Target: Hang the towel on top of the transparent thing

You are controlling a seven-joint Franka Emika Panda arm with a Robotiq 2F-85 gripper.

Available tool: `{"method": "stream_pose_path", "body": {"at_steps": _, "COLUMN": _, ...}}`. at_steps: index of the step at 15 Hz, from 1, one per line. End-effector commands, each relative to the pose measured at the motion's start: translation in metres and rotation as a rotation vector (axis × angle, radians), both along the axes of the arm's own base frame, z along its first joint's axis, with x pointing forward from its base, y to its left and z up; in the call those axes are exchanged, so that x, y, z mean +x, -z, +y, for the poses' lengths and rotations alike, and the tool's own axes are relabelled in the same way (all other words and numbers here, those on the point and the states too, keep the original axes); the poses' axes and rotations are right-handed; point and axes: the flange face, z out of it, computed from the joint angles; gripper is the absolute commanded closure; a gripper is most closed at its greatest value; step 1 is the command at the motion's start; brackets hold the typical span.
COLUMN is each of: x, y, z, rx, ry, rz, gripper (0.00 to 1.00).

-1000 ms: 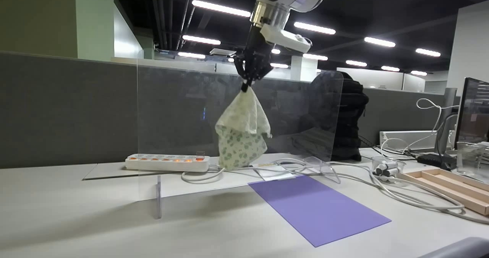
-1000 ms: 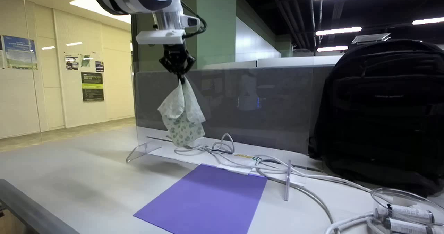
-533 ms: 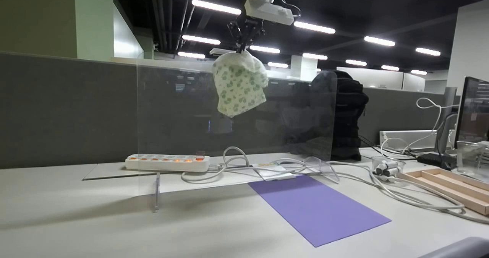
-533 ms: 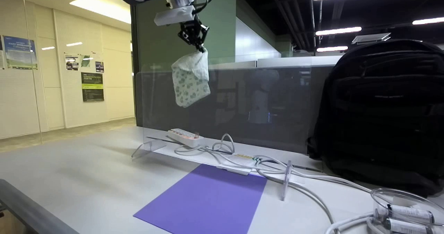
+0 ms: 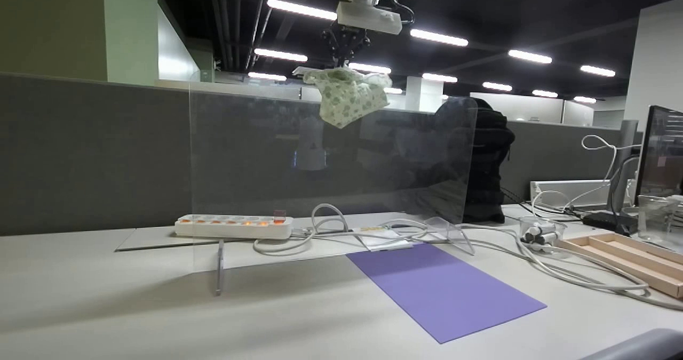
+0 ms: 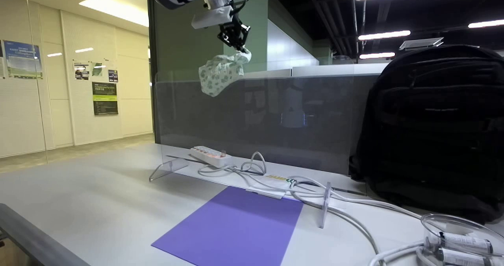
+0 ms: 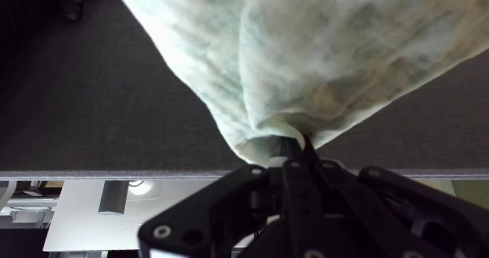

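Pinched towel above the transparent panel, not yet hung on it.
The end effector has its fingers drawn together on a gathered bit of the towel, which hangs below. The transparent panel stands on the desk, its long top edge lower than the fingers; in both exterior views the towel overlaps that edge, but which side it hangs on I cannot tell. So the coming move probably calls for laying the towel across that edge, cloth to both sides, before letting go. The wrist view alone shows the pinch up close, against the grey partition; there the panel cannot be made out.
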Motion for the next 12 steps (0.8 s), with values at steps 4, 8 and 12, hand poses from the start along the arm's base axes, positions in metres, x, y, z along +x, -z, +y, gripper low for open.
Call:
{"method": "stream_pose_path", "body": {"at_steps": 4, "x": 0.014, "y": -0.009, "z": 0.007, "rx": 0.015, "ry": 0.047, "rz": 0.039, "gripper": 1.0}}
{"method": "stream_pose_path", "body": {"at_steps": 8, "x": 0.014, "y": -0.01, "z": 0.009, "rx": 0.011, "ry": 0.039, "rz": 0.1, "gripper": 1.0}}
{"method": "stream_pose_path", "body": {"at_steps": 12, "x": -0.017, "y": -0.03, "z": 0.034, "rx": 0.024, "ry": 0.018, "rz": 0.117, "gripper": 1.0}}
